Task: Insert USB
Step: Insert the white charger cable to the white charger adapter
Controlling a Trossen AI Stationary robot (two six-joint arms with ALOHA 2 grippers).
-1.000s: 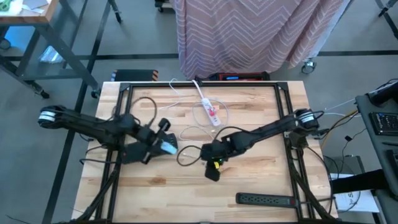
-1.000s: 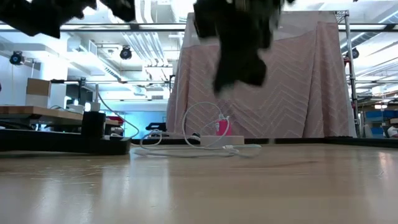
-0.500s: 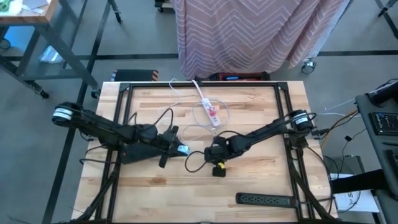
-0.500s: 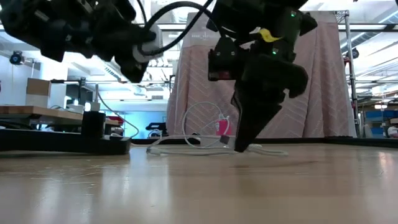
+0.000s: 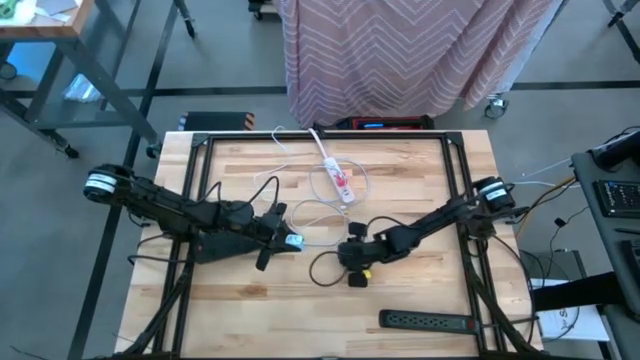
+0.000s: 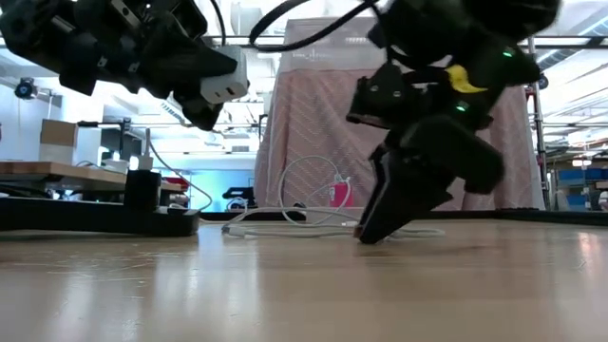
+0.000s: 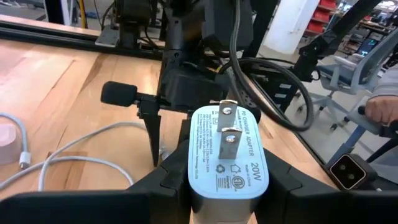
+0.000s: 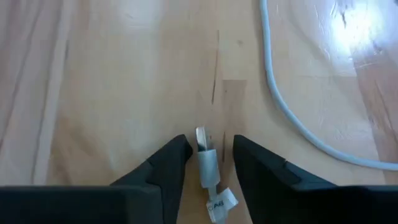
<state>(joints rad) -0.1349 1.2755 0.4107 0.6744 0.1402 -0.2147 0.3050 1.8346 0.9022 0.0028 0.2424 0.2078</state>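
Observation:
A white 20W charger (image 7: 224, 163) with two metal prongs sits in my left gripper (image 5: 284, 240), above the table's middle left; it also shows in the low view (image 6: 225, 81). The prongs face up. My right gripper (image 8: 210, 146) is open, slanting down, with its tips at the table top (image 6: 367, 236). The white cable's USB plug (image 8: 204, 152) lies on the wood between its fingers, with a gap on each side. The cable (image 5: 318, 210) loops away toward the table's middle. My left gripper pinches the charger's body by its two side faces (image 7: 194, 186) between its two fingers. The fingers lie about level and point toward the table's right side. The charger is lifted clear of the table, its prong face (image 7: 227, 127) turned up toward the wrist camera.
A white power strip (image 5: 335, 172) with a pink part lies at the far middle, amid loops of white cable. A black power strip (image 5: 425, 321) lies near the front right. Bare wood shows at the front left (image 5: 240, 310).
My right gripper has come down from well above the table until its tips reach the wood, shifting a little toward the near right. My left gripper went down and toward the table's right with the charger, rolling as it went, then stayed still.

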